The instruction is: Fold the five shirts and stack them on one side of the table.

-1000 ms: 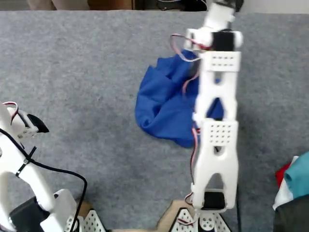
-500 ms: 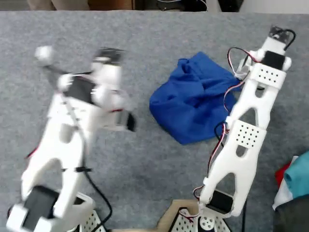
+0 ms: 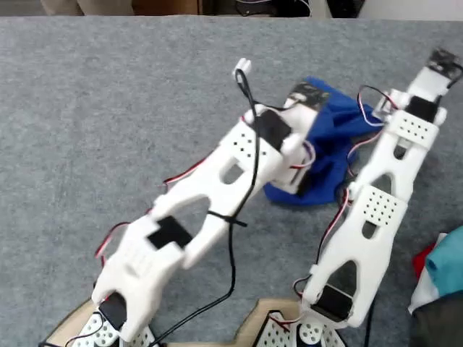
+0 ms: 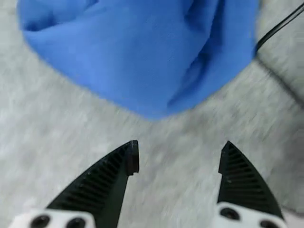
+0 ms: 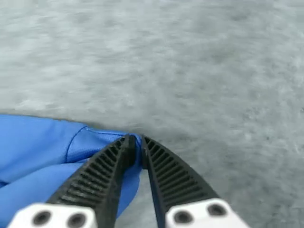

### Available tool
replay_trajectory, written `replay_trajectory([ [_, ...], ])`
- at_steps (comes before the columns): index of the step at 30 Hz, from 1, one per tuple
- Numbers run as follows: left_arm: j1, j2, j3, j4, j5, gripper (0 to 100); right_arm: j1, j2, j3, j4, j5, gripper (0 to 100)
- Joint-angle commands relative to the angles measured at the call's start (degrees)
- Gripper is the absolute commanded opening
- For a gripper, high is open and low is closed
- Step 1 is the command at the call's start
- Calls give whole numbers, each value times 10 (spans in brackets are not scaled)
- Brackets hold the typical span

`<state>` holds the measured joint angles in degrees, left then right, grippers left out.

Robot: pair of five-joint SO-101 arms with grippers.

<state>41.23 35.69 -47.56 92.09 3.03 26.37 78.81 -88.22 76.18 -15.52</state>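
Worktop grey felt now has both arms crowded over its right half. A second ago the left arm sat folded at the near left corner. It has since swung across the middle and ends stretched out at the blue shirt. The right arm has moved from the centre towards the right edge and dragged the shirt along with it. The crumpled heap now lies further right and further from the robot than it did.

In the right wrist view the right pincer is clenched on a thin edge of the shirt. The left pincer hangs released, jaws wide apart, just short of the nearest fold of the shirt and not touching it.

By my reading, the folding itself has hardly begun. The garment is still bunched, one edge is secured, and the left arm seems set to take a second edge so the cloth can be spread. Other garments wait at the near right edge.
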Motion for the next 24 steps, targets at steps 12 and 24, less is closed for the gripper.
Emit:
replay_trajectory([
  [12,-18,291,-332,-18,-4,164,0,-4,-28,-18,-5,9],
  [24,-118,292,-466,88,-69,19,-13,0,-27,-14,-4,9],
])
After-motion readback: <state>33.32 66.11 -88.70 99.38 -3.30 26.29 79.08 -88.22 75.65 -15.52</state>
